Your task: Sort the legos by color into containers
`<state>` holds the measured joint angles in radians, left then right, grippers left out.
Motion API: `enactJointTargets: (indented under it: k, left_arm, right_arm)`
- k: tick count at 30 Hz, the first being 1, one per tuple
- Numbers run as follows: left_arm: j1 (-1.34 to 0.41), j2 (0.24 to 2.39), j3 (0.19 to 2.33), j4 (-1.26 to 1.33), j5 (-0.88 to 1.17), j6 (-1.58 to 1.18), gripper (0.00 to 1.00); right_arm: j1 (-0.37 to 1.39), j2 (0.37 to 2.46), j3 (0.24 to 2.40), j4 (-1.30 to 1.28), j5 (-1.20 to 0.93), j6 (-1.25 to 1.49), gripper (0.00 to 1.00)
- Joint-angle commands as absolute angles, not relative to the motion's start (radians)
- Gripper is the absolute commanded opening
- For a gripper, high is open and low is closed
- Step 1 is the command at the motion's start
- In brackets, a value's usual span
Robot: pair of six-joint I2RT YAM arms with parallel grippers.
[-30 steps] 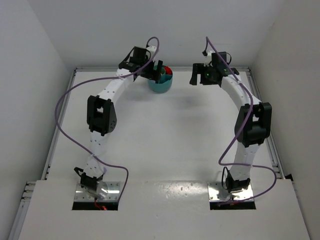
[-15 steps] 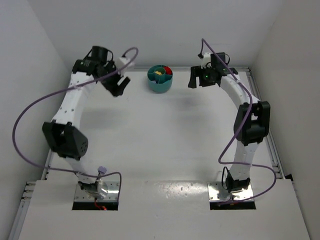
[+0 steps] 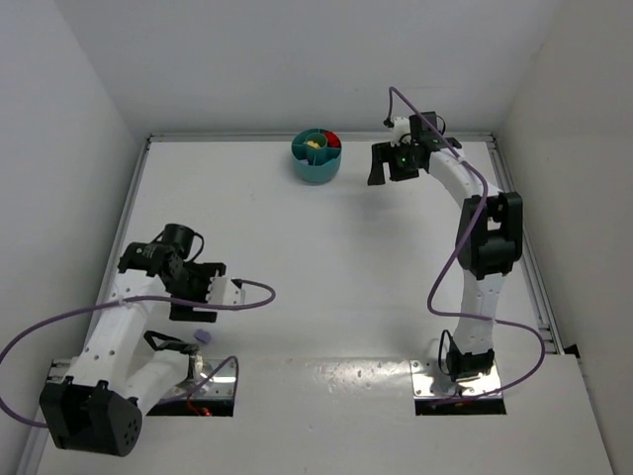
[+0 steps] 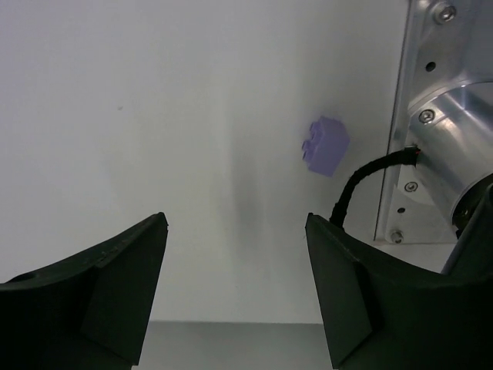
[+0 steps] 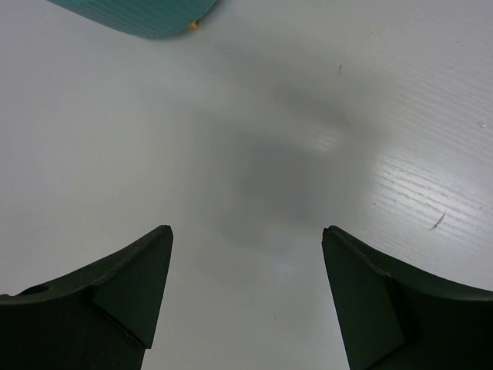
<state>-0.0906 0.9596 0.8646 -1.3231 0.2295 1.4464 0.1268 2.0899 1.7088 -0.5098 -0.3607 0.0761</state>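
Right wrist view crops the bowl [image 5: 139, 15] to a sliver; left pincer [image 4: 235, 231] and right pincer [image 5: 246, 235] gape.

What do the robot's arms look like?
The left arm and right arm are white with chunky black joints. A purple cable loops along each. The left tool and right tool each have two black wedge-shaped fingers.

Your white table [image 3: 326, 277] and its load.
You have a teal bowl [image 3: 316, 173] at the far middle and one pale purple brick [image 3: 203, 336] near left, well apart.
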Motion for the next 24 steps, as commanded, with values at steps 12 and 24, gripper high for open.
enactJointTargets:
  k: [12,24]
  left_arm:
    - [-0.069,0.931,0.655,-1.302,0.387,1.792,0.72]
    - [-0.094,1.187,0.73,-1.302,0.322,1.766,0.7]
  right_arm:
    - [0.121,2.031,1.681,-0.471,-0.357,0.058,0.79]
    - [0.121,2.04,1.704,-0.48,-0.348,0.049,0.79]
